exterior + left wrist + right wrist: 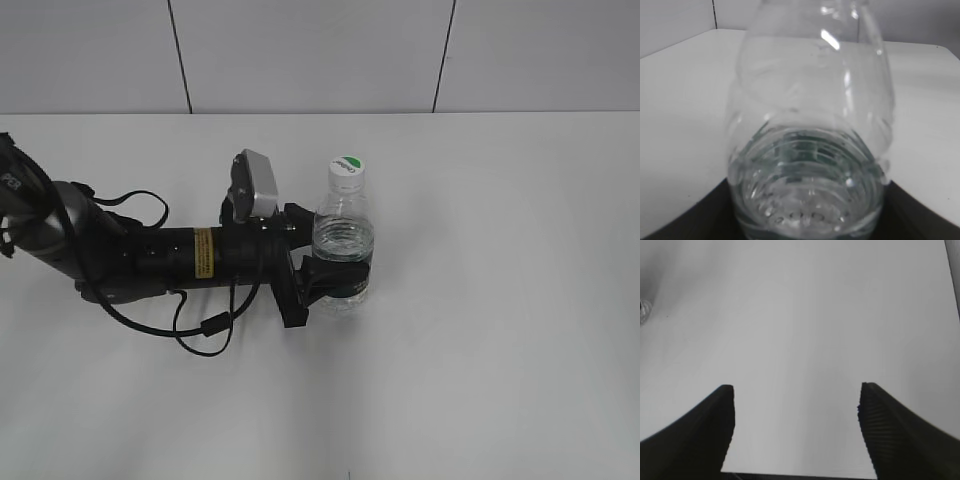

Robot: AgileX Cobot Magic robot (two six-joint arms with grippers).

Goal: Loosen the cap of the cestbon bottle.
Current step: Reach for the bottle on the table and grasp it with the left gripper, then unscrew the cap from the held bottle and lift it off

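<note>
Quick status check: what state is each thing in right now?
Bottle: upright on the table, partly filled with water.
Cap: on the neck, untouched.
Left gripper: shut on the bottle's lower body.
Right gripper: open, empty, over bare table.

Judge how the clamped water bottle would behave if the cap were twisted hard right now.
The cestbon bottle looks thin-walled and only partly filled, so it would probably flex under torque. Standing tall and narrow, it might tip, though the left gripper around its lower body should steady it. The cap looks untouched.
</note>
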